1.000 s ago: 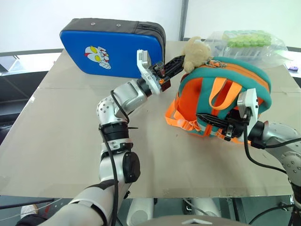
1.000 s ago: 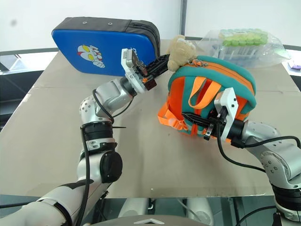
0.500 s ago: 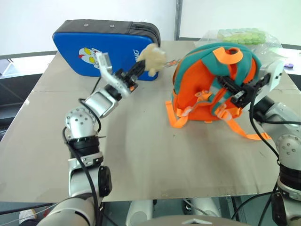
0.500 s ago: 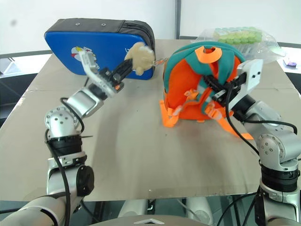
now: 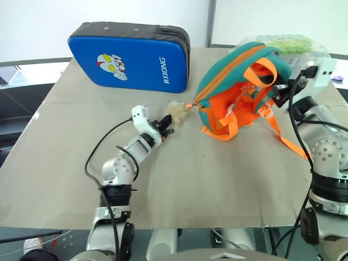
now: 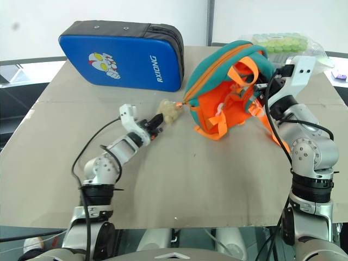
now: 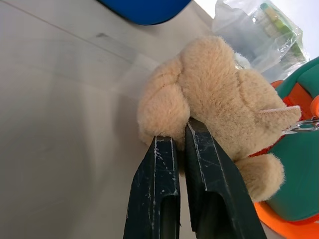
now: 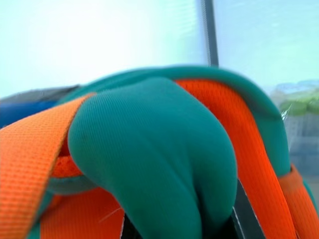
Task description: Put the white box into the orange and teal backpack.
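Bare table [image 5: 179,179] lies open beneath the left gripper; the blue padded case [image 5: 130,54] blocks beyond the left gripper [image 5: 167,126].

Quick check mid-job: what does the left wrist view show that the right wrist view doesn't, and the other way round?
Left wrist view alone: the left hand shut on the tan plush toy, above the table. Right wrist view alone: a teal padded strap of the orange and teal backpack and orange webbing close up, at the right hand. Both: the backpack, the blue padded case and the clear bag of green things.
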Controlling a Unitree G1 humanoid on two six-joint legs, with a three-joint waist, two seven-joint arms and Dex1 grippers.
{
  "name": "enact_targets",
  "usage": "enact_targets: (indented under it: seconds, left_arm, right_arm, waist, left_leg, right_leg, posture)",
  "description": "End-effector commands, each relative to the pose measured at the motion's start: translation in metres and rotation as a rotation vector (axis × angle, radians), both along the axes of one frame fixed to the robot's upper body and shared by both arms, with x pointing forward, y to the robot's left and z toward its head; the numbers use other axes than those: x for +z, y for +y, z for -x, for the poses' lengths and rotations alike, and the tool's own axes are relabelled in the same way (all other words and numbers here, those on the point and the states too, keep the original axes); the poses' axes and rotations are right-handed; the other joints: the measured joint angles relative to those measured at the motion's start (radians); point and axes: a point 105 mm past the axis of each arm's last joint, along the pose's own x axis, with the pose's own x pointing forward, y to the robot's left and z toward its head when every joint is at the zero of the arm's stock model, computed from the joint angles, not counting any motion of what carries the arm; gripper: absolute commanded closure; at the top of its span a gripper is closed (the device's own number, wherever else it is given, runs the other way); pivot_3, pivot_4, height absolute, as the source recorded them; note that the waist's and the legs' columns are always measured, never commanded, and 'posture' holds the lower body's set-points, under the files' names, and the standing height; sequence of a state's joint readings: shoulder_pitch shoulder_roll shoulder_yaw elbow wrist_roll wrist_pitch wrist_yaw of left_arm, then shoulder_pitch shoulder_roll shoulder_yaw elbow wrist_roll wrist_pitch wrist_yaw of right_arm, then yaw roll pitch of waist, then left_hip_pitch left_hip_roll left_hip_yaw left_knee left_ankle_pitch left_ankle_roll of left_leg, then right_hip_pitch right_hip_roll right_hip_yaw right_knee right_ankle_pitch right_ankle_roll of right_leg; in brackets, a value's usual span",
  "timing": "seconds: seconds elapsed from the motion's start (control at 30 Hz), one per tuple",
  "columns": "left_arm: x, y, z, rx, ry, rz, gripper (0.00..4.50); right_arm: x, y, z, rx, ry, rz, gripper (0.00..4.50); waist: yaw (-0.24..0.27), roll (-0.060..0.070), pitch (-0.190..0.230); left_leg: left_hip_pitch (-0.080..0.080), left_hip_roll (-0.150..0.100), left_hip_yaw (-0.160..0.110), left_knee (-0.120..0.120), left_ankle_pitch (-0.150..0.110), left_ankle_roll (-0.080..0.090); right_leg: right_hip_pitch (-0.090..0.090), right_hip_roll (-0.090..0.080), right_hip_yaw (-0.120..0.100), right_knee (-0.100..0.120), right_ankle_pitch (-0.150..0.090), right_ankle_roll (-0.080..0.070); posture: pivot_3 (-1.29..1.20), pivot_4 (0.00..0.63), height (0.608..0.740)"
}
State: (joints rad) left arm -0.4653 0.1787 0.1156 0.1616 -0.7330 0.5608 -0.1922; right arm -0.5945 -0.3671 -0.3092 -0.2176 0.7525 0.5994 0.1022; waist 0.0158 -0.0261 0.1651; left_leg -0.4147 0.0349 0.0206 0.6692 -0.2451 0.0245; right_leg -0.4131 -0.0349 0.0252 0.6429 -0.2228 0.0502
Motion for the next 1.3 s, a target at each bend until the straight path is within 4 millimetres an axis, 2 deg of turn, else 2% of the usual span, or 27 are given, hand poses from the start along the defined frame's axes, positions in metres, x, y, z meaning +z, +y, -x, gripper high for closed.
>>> enact_targets:
  seconds: [0.03, 0.13, 0.17, 0.23, 0.3, 0.4, 0.5, 0.57, 0.63, 0.67, 0.7, 0.73, 0.77, 0.83, 0.97, 1.13, 1.3]
  left_arm:
    - [-0.019, 0.013, -0.009, 0.109, 0.056, -0.084, 4.48]
    - [-0.023, 0.009, -0.016, 0.109, 0.069, -0.072, 4.48]
    - [-0.028, 0.013, -0.017, 0.126, 0.092, -0.067, 4.48]
    - [-0.037, 0.02, -0.018, 0.162, 0.136, -0.047, 4.48]
    - [-0.035, 0.019, -0.019, 0.151, 0.12, -0.052, 4.48]
    - [-0.015, 0.008, -0.024, 0.108, 0.03, -0.046, 4.48]
    - [0.012, -0.008, -0.022, 0.01, -0.126, -0.101, 4.48]
    - [0.022, -0.021, -0.012, -0.109, -0.244, -0.219, 4.48]
    - [0.022, -0.025, -0.004, -0.176, -0.3, -0.298, 4.48]
    - [0.022, -0.025, -0.001, -0.198, -0.319, -0.32, 4.48]
    - [0.022, -0.023, 0.002, -0.209, -0.325, -0.321, 3.78]
    - [0.024, -0.019, 0.006, -0.222, -0.345, -0.328, 3.34]
    - [0.026, -0.013, 0.01, -0.235, -0.361, -0.343, 3.03]
    - [0.032, -0.001, 0.021, -0.258, -0.386, -0.359, 2.02]
    - [0.036, 0.018, 0.048, -0.348, -0.402, -0.396, 0.04]
    - [0.023, 0.053, 0.083, -0.425, -0.346, -0.508, 0.04]
    - [0.009, 0.089, 0.117, -0.43, -0.273, -0.58, 0.04]
  right_arm:
    - [0.067, -0.08, 0.026, -0.26, -0.242, -0.369, 4.5]
    - [0.072, -0.125, 0.031, -0.388, -0.248, -0.624, 4.5]
    - [0.07, -0.133, 0.032, -0.411, -0.243, -0.655, 4.5]
    - [0.07, -0.133, 0.034, -0.414, -0.235, -0.578, 4.5]
    - [0.066, -0.118, 0.032, -0.37, -0.204, -0.456, 4.5]
    - [0.048, -0.072, 0.027, -0.248, -0.127, -0.163, 4.5]
    - [0.018, -0.026, 0.029, -0.109, -0.054, 0.103, 4.5]
    - [-0.012, -0.002, 0.034, 0.003, 0.013, 0.274, 4.5]
    - [-0.03, 0.005, 0.037, 0.041, 0.047, 0.385, 4.5]
    - [-0.037, 0.001, 0.036, 0.018, 0.065, 0.436, 4.5]
    - [-0.043, -0.001, 0.036, 0.016, 0.081, 0.46, 3.79]
    - [-0.047, -0.004, 0.038, 0.027, 0.095, 0.475, 3.3]
    - [-0.052, -0.007, 0.043, 0.046, 0.11, 0.514, 3.01]
    - [-0.06, -0.01, 0.058, 0.129, 0.133, 0.585, 2.01]
    - [-0.068, -0.014, 0.086, 0.272, 0.165, 0.617, 0.01]
    - [-0.077, -0.03, 0.117, 0.355, 0.232, 0.661, 0.01]
    - [-0.098, -0.051, 0.149, 0.379, 0.341, 0.685, 0.01]
  waist:
    - [0.004, 0.0, 0.0]
    - [0.003, 0.0, 0.0]
    - [0.001, 0.0, 0.0]
    - [-0.004, 0.0, 0.0]
    - [-0.011, 0.0, 0.0]
    - [-0.017, 0.002, 0.0]
    - [-0.033, 0.003, -0.001]
    - [-0.037, 0.003, -0.001]
    - [-0.036, 0.003, -0.001]
    - [-0.035, 0.003, -0.001]
    - [-0.032, 0.003, -0.001]
    - [-0.03, 0.003, -0.001]
    - [-0.029, 0.003, -0.001]
    - [-0.028, 0.003, -0.001]
    - [-0.026, 0.003, -0.001]
    - [-0.026, 0.003, 0.0]
    - [-0.023, 0.003, -0.001]
  left_leg:
    - [-0.001, 0.0, -0.001, 0.0, 0.0, 0.0]
    - [-0.002, -0.002, 0.0, 0.0, 0.0, 0.0]
    - [-0.003, -0.002, -0.001, 0.0, 0.0, 0.0]
    - [-0.002, -0.002, 0.0, -0.001, 0.0, 0.0]
    - [-0.002, -0.002, 0.0, -0.003, 0.0, 0.0]
    - [-0.002, 0.0, 0.0, -0.007, 0.0, 0.0]
    - [-0.001, 0.001, 0.0, -0.007, 0.0, 0.0]
    - [0.0, 0.002, 0.001, -0.007, 0.0, 0.0]
    - [0.001, 0.002, 0.0, -0.008, 0.0, 0.0]
    - [0.001, 0.002, 0.0, -0.008, 0.0, 0.0]
    - [0.001, 0.002, 0.001, -0.007, 0.0, 0.0]
    - [0.001, 0.002, 0.001, -0.006, 0.0, 0.0]
    - [0.0, 0.002, 0.001, -0.005, 0.0, 0.0]
    - [-0.001, 0.002, 0.002, -0.004, 0.0, 0.0]
    - [-0.001, 0.003, 0.001, -0.005, 0.0, 0.0]
    - [0.001, 0.003, 0.001, -0.005, 0.0, 0.0]
    - [0.001, 0.004, 0.001, -0.005, 0.0, 0.0]
  right_leg:
    - [0.0, 0.0, 0.0, 0.0, 0.0, 0.0]
    - [0.0, -0.001, 0.001, -0.001, 0.0, 0.001]
    - [0.0, -0.001, 0.001, -0.002, 0.0, 0.001]
    - [0.0, -0.001, 0.001, -0.002, 0.0, 0.001]
    - [-0.001, -0.001, 0.001, -0.002, 0.0, 0.001]
    - [-0.003, 0.0, 0.0, -0.002, -0.001, 0.002]
    - [-0.003, 0.001, 0.001, -0.001, -0.001, 0.002]
    - [-0.003, 0.003, 0.002, -0.001, -0.001, 0.001]
    - [-0.003, 0.004, 0.002, 0.0, -0.001, 0.001]
    - [-0.003, 0.004, 0.002, 0.0, -0.001, 0.001]
    - [-0.003, 0.004, 0.002, 0.0, -0.001, 0.001]
    - [-0.003, 0.003, 0.003, -0.001, -0.001, 0.001]
    - [-0.003, 0.003, 0.003, -0.001, -0.001, 0.001]
    - [-0.003, 0.002, 0.003, -0.001, -0.001, 0.001]
    - [-0.003, 0.001, 0.002, -0.002, -0.001, 0.001]
    - [-0.002, 0.001, 0.003, -0.002, -0.002, 0.0]
    - [-0.001, 0.0, 0.002, -0.002, -0.004, -0.003]
  posture:
    - [0.0, 0.15, 0.74]
    - [0.0, 0.15, 0.74]
    - [0.0, 0.15, 0.74]
    - [0.0, 0.15, 0.74]
    - [0.0, 0.15, 0.74]
    - [0.0, 0.15, 0.74]
    - [0.0, 0.15, 0.74]
    - [0.0, 0.15, 0.74]
    - [0.0, 0.15, 0.74]
    - [0.0, 0.15, 0.74]
    - [0.0, 0.15, 0.74]
    - [0.0, 0.15, 0.74]
    - [0.0, 0.15, 0.74]
    - [0.0, 0.15, 0.74]
    - [0.0, 0.15, 0.74]
    - [0.0, 0.15, 0.74]
    - [0.0, 0.15, 0.74]
